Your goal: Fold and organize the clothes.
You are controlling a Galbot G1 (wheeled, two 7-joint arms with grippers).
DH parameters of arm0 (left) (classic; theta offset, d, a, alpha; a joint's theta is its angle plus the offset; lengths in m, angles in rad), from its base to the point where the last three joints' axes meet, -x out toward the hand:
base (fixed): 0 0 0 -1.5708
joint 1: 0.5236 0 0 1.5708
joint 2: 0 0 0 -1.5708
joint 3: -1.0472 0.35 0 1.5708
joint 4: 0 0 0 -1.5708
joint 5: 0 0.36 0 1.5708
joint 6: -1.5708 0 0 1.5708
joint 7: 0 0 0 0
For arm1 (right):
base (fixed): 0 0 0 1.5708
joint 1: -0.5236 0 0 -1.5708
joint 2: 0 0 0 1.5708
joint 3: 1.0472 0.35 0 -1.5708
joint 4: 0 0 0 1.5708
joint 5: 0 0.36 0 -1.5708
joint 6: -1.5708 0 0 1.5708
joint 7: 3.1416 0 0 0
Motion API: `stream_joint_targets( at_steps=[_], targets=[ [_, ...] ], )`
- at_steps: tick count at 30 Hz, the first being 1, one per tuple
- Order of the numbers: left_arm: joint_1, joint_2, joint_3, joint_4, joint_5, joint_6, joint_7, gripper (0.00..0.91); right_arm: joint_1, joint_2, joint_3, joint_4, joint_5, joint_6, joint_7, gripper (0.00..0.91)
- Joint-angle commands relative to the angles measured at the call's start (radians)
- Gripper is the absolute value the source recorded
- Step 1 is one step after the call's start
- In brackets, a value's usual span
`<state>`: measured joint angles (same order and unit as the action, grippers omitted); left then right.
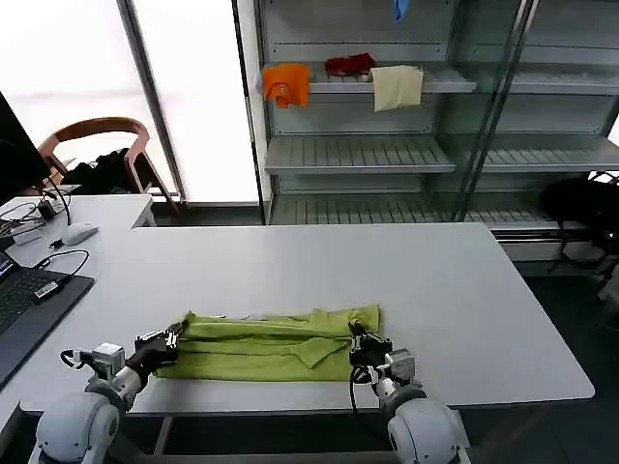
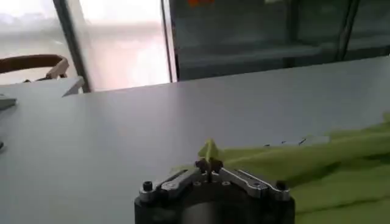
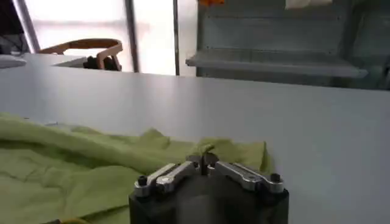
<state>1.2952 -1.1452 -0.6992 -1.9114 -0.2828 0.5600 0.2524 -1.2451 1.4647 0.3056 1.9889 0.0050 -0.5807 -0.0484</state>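
Note:
The clothes are one lime yellow-green T-shirt [image 1: 271, 344], folded into a long band near the front edge of the white table [image 1: 319, 266]. My left gripper [image 1: 170, 340] is shut on the band's left end, where a small peak of cloth [image 2: 209, 148] sticks up between the closed fingertips. At the right end my right gripper [image 1: 356, 336] is shut on a pinched fold of the shirt [image 3: 206, 148]. The rest of the shirt [image 3: 73, 170] lies flat on the table between the two grippers.
A laptop [image 1: 24, 309], cables and a mouse [image 1: 77, 233] lie on the desk at the left. Behind the table stands a metal shelf unit [image 1: 387, 145] holding orange [image 1: 286, 83], red [image 1: 349, 64] and cream [image 1: 397, 87] cloths. A wooden chair [image 1: 97, 145] stands at the back left.

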Motion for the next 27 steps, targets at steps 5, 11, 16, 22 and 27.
stream_joint_targets(
  at_steps=[5,11,16,22,27],
  targets=[
    [0.007,-0.011,0.000,-0.002,0.074,-0.006,-0.028,0.907,-0.022,-0.002,0.008,0.019,-0.109,0.001,0.014,0.907],
    [0.001,-0.012,-0.006,0.000,0.088,-0.009,-0.042,0.907,-0.020,-0.009,0.023,0.030,-0.182,0.002,0.010,0.907],
    [-0.003,-0.027,-0.019,-0.003,0.065,-0.022,-0.074,0.907,-0.017,-0.020,0.040,0.042,-0.184,0.003,0.003,0.907],
    [0.066,-0.071,-0.065,-0.055,-0.036,-0.042,-0.142,0.907,0.039,-0.016,0.106,0.100,0.170,0.113,0.033,0.907],
    [0.134,-0.111,-0.064,-0.058,-0.065,-0.082,-0.156,0.907,0.143,-0.041,0.134,0.099,0.267,0.148,0.044,0.907]
  ],
)
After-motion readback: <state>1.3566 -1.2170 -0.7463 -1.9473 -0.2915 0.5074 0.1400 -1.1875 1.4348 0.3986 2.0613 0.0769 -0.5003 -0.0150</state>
